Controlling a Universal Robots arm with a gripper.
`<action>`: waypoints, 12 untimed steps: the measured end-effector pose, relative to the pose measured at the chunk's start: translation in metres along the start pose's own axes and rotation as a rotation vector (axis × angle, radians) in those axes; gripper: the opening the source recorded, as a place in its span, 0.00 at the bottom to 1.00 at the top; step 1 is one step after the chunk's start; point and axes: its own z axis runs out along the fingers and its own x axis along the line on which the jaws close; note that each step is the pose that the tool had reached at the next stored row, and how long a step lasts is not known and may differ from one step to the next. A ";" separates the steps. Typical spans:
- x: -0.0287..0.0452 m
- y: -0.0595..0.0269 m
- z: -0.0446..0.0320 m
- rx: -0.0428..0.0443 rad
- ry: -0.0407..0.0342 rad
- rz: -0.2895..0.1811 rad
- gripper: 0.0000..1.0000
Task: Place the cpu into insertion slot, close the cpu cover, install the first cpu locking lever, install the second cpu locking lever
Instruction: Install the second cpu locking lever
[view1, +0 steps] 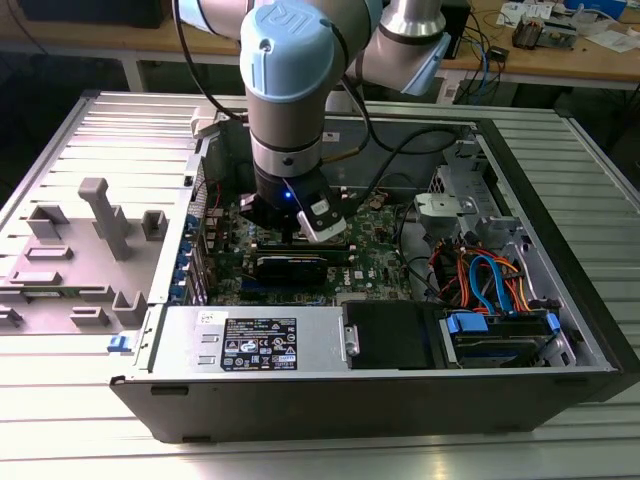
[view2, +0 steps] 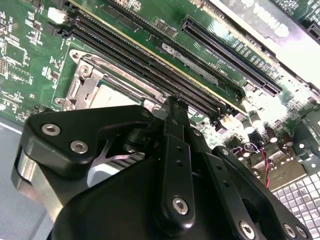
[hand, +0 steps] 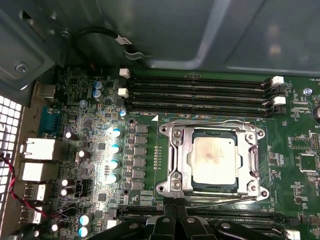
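The cpu, a silvery square chip, lies flat in the insertion slot on the green motherboard. The cpu cover, a silvery frame, lies closed around the chip. A thin wire lever runs along one edge of the frame, and another lever runs along the opposite edge. My gripper is shut with nothing in it, its tips just beside that second lever's edge of the socket. In the second wrist view the gripper points down next to the cpu. In the exterior view the gripper hangs low inside the case.
Long black memory slots run beside the socket. A long black card lies in front of the gripper. Blue and orange cables fill the exterior view's right. The case wall rises behind, and a grey fixture stands on the left.
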 end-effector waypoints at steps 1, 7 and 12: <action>0.0004 0.0000 0.0002 0.0001 0.0002 0.000 0.11; 0.0053 -0.0003 0.0028 -0.0025 0.0002 0.000 0.11; 0.0073 -0.0011 0.0076 -0.0149 -0.0006 0.000 0.11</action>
